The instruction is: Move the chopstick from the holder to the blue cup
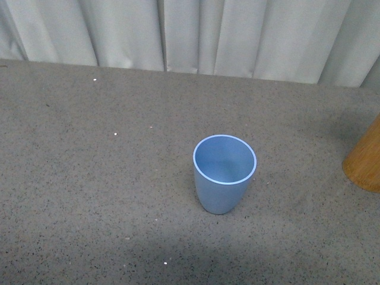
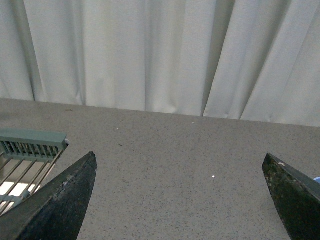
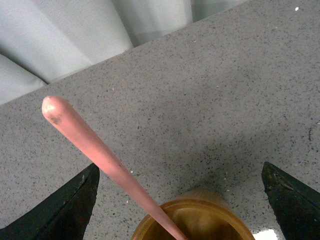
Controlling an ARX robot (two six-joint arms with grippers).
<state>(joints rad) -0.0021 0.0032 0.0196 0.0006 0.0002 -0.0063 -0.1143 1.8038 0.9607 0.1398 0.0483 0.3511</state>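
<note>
grey table [image 1: 89,208]: only right wrist shows chopstick [image 3: 107,165] in holder [image 3: 210,200]; both jaws gape empty.

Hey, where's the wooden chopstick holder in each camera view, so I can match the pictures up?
Front view: the holder is at the right edge, cut off, right of the blue cup.
Left wrist view: not in it.
Right wrist view: the holder sits close below the open right gripper, the chopstick leaning out of it.
Shared landmark: the white curtain behind the table, in all three.
</note>
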